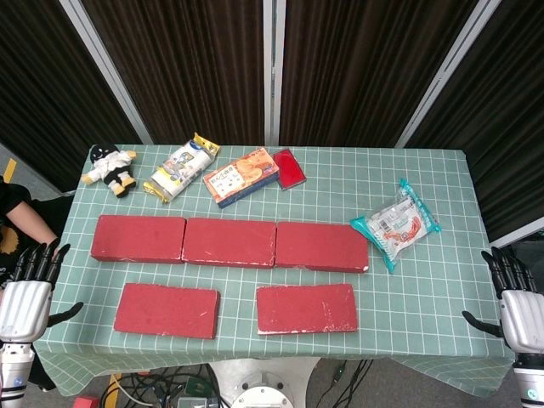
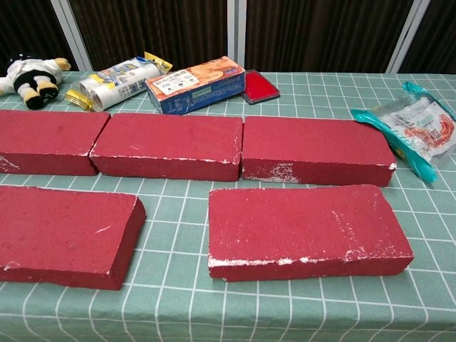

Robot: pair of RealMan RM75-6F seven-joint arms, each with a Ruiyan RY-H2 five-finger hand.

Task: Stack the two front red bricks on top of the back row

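Observation:
Two red bricks lie flat at the front of the green checked table: the front left brick and the front right brick. Behind them three red bricks form the back row, set end to end. My left hand hangs off the table's left front corner with its fingers apart and nothing in it. Off the right front corner my right hand is likewise spread and holds nothing. Neither hand appears in the chest view.
Along the far side lie a plush toy, a snack roll pack, a biscuit box and a red flat case. A snack bag rests at the right. A person's arm shows at the left edge.

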